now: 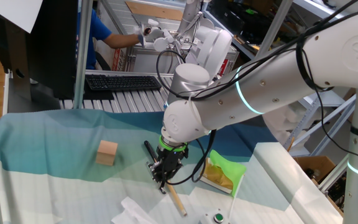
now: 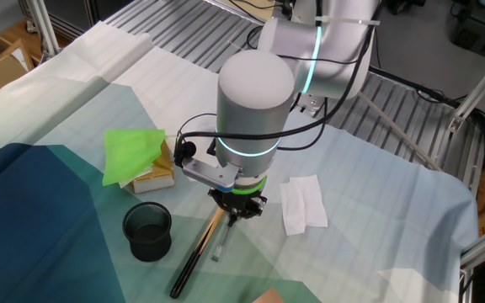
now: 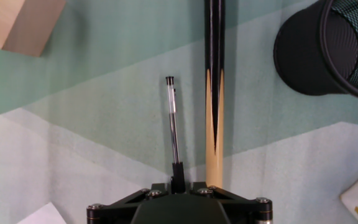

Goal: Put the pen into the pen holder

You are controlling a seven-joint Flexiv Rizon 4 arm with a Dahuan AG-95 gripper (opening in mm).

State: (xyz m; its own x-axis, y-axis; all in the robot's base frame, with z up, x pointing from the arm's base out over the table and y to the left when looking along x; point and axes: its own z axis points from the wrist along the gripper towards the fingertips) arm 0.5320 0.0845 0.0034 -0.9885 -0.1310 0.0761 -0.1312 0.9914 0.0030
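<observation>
The pen (image 3: 173,121) lies flat on the cloth (image 3: 104,143), straight out ahead of the gripper (image 2: 236,210) in the hand view, its near end reaching in under the hand. A stick (image 3: 214,93) lies just beside it on one side, almost parallel, apart by a narrow gap. The holder (image 2: 147,231) stands upright and open-mouthed, well apart from the pen on the far side of the stick. A wooden cube (image 1: 107,152) sits off to the other side, out of the way.

The gripper hangs low over the near end of the pen. Its fingers are in view, nearly closed at the pen's near end; the pen looks flat on the cloth, so it is probably not lifted yet.

The pen looks light, stiff and thin, with a smooth, clear barrel that will likely be slippery and apt to roll or swivel when pinched. A hold across the barrel, nearer its middle than the end, should keep it from drooping or twisting. The fingers need to close across the pen without catching the stick next to it. Dropping it in means tipping it upright over the narrow mouth of the holder
</observation>
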